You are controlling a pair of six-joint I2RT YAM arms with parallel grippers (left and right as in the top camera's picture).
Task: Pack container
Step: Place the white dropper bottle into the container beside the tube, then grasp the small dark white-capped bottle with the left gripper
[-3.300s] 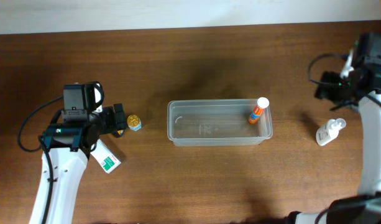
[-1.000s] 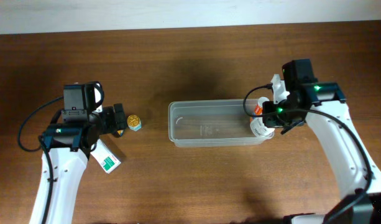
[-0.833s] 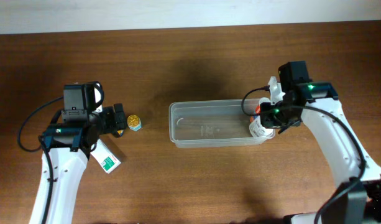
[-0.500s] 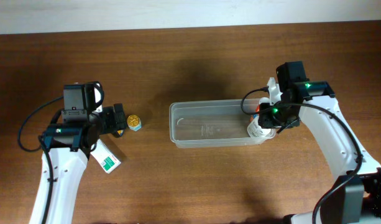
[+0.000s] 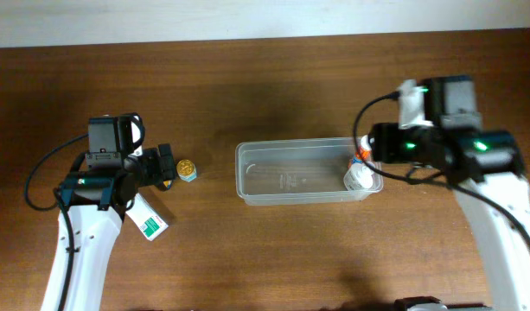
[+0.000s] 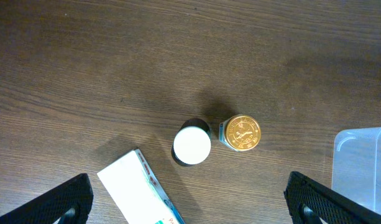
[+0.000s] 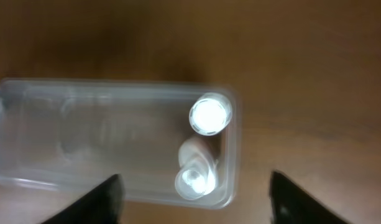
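Observation:
The container (image 5: 290,173) is a clear plastic tub at the table's centre. It also shows in the right wrist view (image 7: 84,137), and one corner of it shows in the left wrist view (image 6: 364,168). At its right end stand an orange bottle with a white cap (image 5: 361,155) (image 7: 210,114) and a white bottle (image 5: 357,180) (image 7: 194,176). My right gripper (image 5: 374,154) (image 7: 196,202) is open and empty above that end. My left gripper (image 5: 165,167) (image 6: 193,208) is open and empty over a white-capped dark bottle (image 6: 191,145).
A small gold-lidded jar (image 5: 187,169) (image 6: 240,132) stands just right of the dark bottle. A white box with green print (image 5: 149,221) (image 6: 140,193) lies flat below my left gripper. A pale wall runs along the table's far edge.
My right gripper has let go of the white bottle inside the container's right end, opened, and drawn up. The left arm has not moved.

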